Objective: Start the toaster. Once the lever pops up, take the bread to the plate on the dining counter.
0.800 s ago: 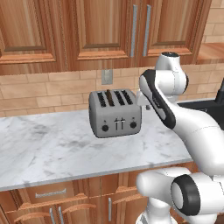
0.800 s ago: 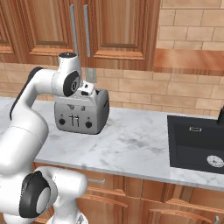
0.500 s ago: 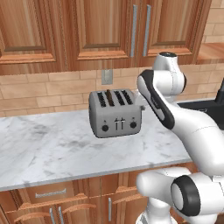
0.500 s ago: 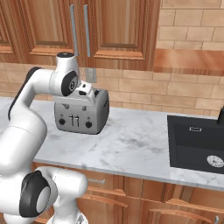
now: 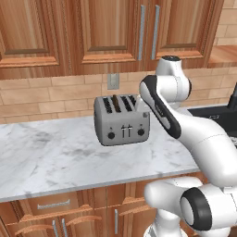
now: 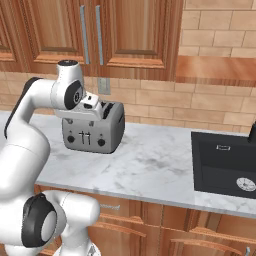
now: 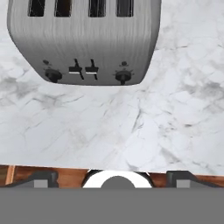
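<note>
The silver four-slot toaster (image 5: 121, 121) (image 6: 94, 133) stands on the marble worktop against the brick wall. In the hand view its front (image 7: 87, 48) faces me, with two black knobs and two slim levers side by side at the same height. A brown slice, the bread (image 5: 116, 103), shows in the second slot from the left. My gripper (image 7: 111, 177) (image 6: 100, 109) hovers above and in front of the toaster, open, with nothing between its fingertips (image 7: 43, 177). The plate and the dining counter are out of view.
The white-grey marble worktop (image 5: 51, 152) stretches left of the toaster. A black sink (image 6: 225, 165) is set into it at the right. Wooden wall cabinets (image 5: 111, 32) hang above, and a wall socket (image 5: 113, 81) sits behind the toaster.
My hand has shifted slightly over the toaster's top. The toaster and its levers have not moved.
</note>
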